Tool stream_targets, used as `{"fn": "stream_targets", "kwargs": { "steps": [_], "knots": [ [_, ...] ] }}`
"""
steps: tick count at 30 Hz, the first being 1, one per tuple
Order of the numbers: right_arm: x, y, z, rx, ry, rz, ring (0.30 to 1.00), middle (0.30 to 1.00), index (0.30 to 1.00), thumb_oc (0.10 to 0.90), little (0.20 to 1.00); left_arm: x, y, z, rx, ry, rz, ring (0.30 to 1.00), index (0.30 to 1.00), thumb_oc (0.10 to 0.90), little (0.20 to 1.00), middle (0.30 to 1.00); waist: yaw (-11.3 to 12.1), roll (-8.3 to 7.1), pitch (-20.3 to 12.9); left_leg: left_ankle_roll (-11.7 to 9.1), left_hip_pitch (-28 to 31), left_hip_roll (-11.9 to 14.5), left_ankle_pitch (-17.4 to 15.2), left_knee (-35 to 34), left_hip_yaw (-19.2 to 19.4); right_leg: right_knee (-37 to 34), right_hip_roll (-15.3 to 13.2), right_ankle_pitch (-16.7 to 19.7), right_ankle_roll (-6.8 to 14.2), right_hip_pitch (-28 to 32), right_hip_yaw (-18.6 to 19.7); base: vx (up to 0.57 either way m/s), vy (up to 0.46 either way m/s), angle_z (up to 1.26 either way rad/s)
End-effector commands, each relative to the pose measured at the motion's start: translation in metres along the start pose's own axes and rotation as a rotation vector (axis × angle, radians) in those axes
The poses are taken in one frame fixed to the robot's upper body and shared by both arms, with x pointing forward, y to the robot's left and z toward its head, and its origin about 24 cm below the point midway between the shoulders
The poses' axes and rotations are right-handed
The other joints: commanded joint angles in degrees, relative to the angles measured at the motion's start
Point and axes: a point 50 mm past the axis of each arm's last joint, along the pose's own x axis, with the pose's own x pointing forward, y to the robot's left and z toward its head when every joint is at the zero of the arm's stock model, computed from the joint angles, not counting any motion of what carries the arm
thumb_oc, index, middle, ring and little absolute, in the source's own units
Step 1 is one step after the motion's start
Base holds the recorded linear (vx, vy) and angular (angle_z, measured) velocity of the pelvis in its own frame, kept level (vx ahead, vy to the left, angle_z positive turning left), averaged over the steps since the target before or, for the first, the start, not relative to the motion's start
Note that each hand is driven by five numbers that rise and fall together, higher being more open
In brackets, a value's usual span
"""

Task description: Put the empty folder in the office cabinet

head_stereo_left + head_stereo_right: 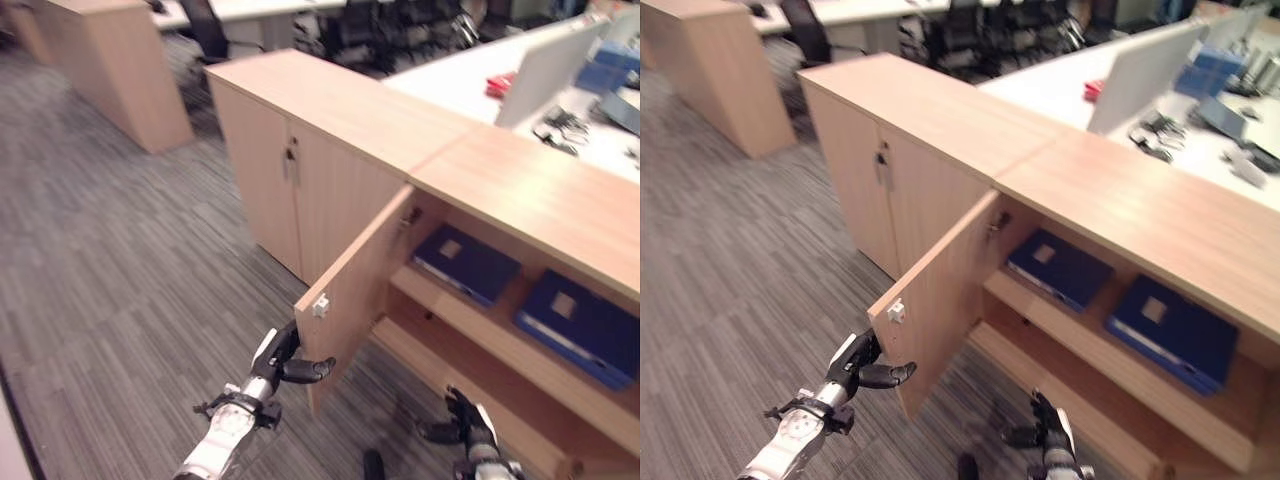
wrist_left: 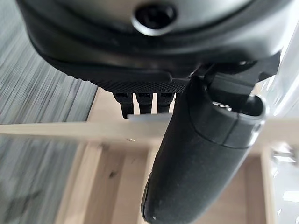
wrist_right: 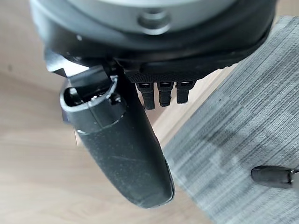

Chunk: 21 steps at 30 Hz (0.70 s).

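The wooden office cabinet (image 1: 520,190) stands with its door (image 1: 355,290) swung wide. Two dark blue folders (image 1: 465,262) (image 1: 585,325) lie flat on its upper shelf. My left hand (image 1: 285,358) is at the door's lower outer edge, open, thumb pointing at the panel. In the left wrist view the door's edge (image 2: 56,129) runs between my straight fingers and the thumb (image 2: 201,158). My right hand (image 1: 468,425) hangs low in front of the cabinet's bottom, open and holding nothing. The same empty hand (image 3: 121,149) is over bare wood and carpet in the right wrist view.
A second cabinet (image 1: 265,160) with shut doors adjoins on the left. Behind are a white desk (image 1: 450,80) with a divider, clutter and office chairs (image 1: 205,25). Another wooden unit (image 1: 110,60) stands at the back left. Grey carpet (image 1: 110,260) stretches to the left.
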Motion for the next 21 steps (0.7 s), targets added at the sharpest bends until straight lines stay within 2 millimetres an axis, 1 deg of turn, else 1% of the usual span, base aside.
{"fn": "stream_targets", "kwargs": {
  "steps": [1,3,4,5,6,7,8,9,13,15,16,18,19,20,21],
  "knots": [
    [0.011,-0.015,0.042,0.059,-0.176,-0.083,0.9,0.9,0.9,0.8,0.9,0.016,-0.002,0.074,0.034,-0.327,-0.106,0.9,0.9,0.8,0.9,0.9,1.99,1.1,0.98,-3.37,2.44,3.2,-2.33,0.42,-0.93,5.13,-6.27,0.03,1.98,1.78,-5.71,-0.16,-0.059,-0.48],
    [0.012,-0.009,0.043,0.044,-0.173,-0.063,0.9,0.9,0.9,0.8,0.9,0.01,-0.005,0.073,0.034,-0.325,-0.146,0.9,0.9,0.8,0.9,0.9,3.44,1.21,0.63,-3.76,2.04,3.8,-2.09,1.16,2.27,6.38,-9.83,-0.83,1.3,3.96,-16.17,-0.17,-0.082,-0.8],
    [0.013,-0.006,0.043,0.029,-0.171,-0.048,0.9,0.9,0.9,0.8,0.9,0.01,-0.007,0.072,0.029,-0.321,-0.16,0.9,0.9,0.8,0.9,0.9,3.78,0.79,0.28,-3.88,1.49,3.8,-1.98,2.02,3.51,5.61,-10.52,-0.77,1.34,5.81,-19.74,-0.14,-0.124,-1.0],
    [0.012,-0.002,0.042,0.022,-0.166,-0.034,0.9,0.9,0.9,0.8,0.9,0.008,-0.012,0.07,0.013,-0.314,-0.181,0.9,0.9,0.8,0.9,0.9,3.99,0.36,-0.26,-4.02,1.77,3.95,-1.69,2.28,5.04,5.25,-10.86,-0.23,1.36,6.29,-20.72,-0.1,-0.149,-0.78],
    [0.012,-0.002,0.041,0.019,-0.164,-0.028,0.9,0.9,0.9,0.8,0.9,0.009,-0.015,0.071,0.004,-0.318,-0.195,0.9,0.9,0.8,0.9,0.9,3.91,0.14,-0.5,-4.2,1.49,4.15,-1.48,2.91,5.53,4.99,-10.67,0.15,1.66,6.43,-20.05,-0.04,-0.207,-0.55],
    [0.011,-0.001,0.038,0.013,-0.153,-0.019,0.9,0.9,0.9,0.8,0.9,0.011,-0.021,0.074,-0.013,-0.327,-0.22,0.9,0.9,0.8,0.9,0.9,3.5,0.24,-0.95,-4.61,1.64,4.65,-1.15,3.24,5.97,3.8,-9.95,-0.33,1.67,7.02,-18.87,-0.03,-0.226,-0.6],
    [0.01,-0.001,0.032,-0.003,-0.134,-0.009,0.9,0.9,0.9,0.8,0.9,0.012,-0.026,0.076,-0.029,-0.343,-0.229,0.9,0.9,0.8,0.9,0.9,2.98,0.71,-1.67,-5.11,2.31,5.34,-0.88,3.26,6.51,1.12,-9.02,-0.91,1.56,8.29,-17.84,-0.02,-0.251,-0.88],
    [0.01,-0.001,0.032,-0.008,-0.131,-0.007,0.9,0.9,0.9,0.8,0.9,0.013,-0.029,0.077,-0.038,-0.346,-0.232,0.9,0.9,0.8,0.9,0.9,2.52,0.92,-1.81,-5.4,2.68,5.66,-0.5,3.21,6.86,0.66,-8.58,-1.1,1.4,8.52,-17.41,-0.02,-0.216,-0.76],
    [0.01,-0.002,0.032,-0.033,-0.131,0.004,0.9,0.9,0.9,0.8,0.9,0.019,-0.04,0.085,-0.093,-0.378,-0.245,0.9,0.9,0.8,0.9,0.9,-0.13,2.59,-2.1,-7.19,4.64,8.23,1.33,3.8,9.73,-1.87,-5.61,-2.71,0.31,9.48,-14.51,-0.03,-0.191,-0.56],
    [0.012,-0.004,0.034,-0.049,-0.131,0.01,0.9,0.9,0.9,0.8,0.9,0.022,-0.045,0.088,-0.106,-0.384,-0.25,0.9,0.9,0.8,0.9,0.9,-1.38,3.42,-1.74,-8.42,4.97,10.55,1.78,6.27,11.57,-1.79,-4.23,-3.78,-0.62,9.43,-12.84,-0.04,-0.211,-0.51],
    [0.014,-0.008,0.036,-0.077,-0.137,0.001,0.9,0.9,0.9,0.8,0.9,0.025,-0.047,0.09,-0.112,-0.392,-0.24,0.9,0.9,0.8,0.9,0.9,-2.91,4.22,-1.19,-9.86,4.73,14.31,4.15,11.22,13.69,-1.77,-2.36,-5.3,-1.59,9.55,-11.17,-0.02,-0.196,-0.76],
    [0.014,-0.008,0.037,-0.078,-0.138,0.0,0.9,0.9,0.9,0.8,0.9,0.025,-0.047,0.091,-0.112,-0.393,-0.239,0.9,0.9,0.8,0.9,0.9,-2.68,4.5,-1.02,-10.15,4.77,14.84,4.04,11.65,13.88,-1.73,-1.94,-5.35,-1.81,9.54,-10.94,0.02,-0.142,-1.02],
    [0.017,-0.006,0.039,-0.124,-0.146,0.017,0.9,0.9,0.9,0.8,0.9,0.029,-0.045,0.085,-0.156,-0.37,-0.185,0.9,0.9,0.8,0.9,0.9,-3.11,4.6,-0.57,-11.45,4.13,17.69,7.77,17.65,13.11,-1.66,0.55,-6.64,-3.44,9.9,-7.58,0.09,-0.183,-0.87],
    [0.017,-0.005,0.04,-0.141,-0.15,0.027,0.9,0.9,0.9,0.8,0.9,0.031,-0.043,0.08,-0.181,-0.35,-0.154,0.9,0.9,0.8,0.9,0.9,-2.93,4.78,-0.43,-11.59,3.88,18.45,8.52,20.03,11.7,-1.68,1.53,-6.97,-4.23,10.13,-6.11,0.11,-0.202,-0.91],
    [0.017,-0.007,0.038,-0.158,-0.139,0.031,0.9,0.9,0.9,0.8,0.9,0.033,-0.04,0.073,-0.213,-0.315,-0.104,0.9,0.9,0.8,0.9,0.9,-2.92,4.77,-0.43,-11.6,3.47,17.75,10.09,21.02,8.59,-1.4,2.03,-7.0,-4.64,10.07,-4.38,0.05,-0.063,-1.26]
  ]
}}
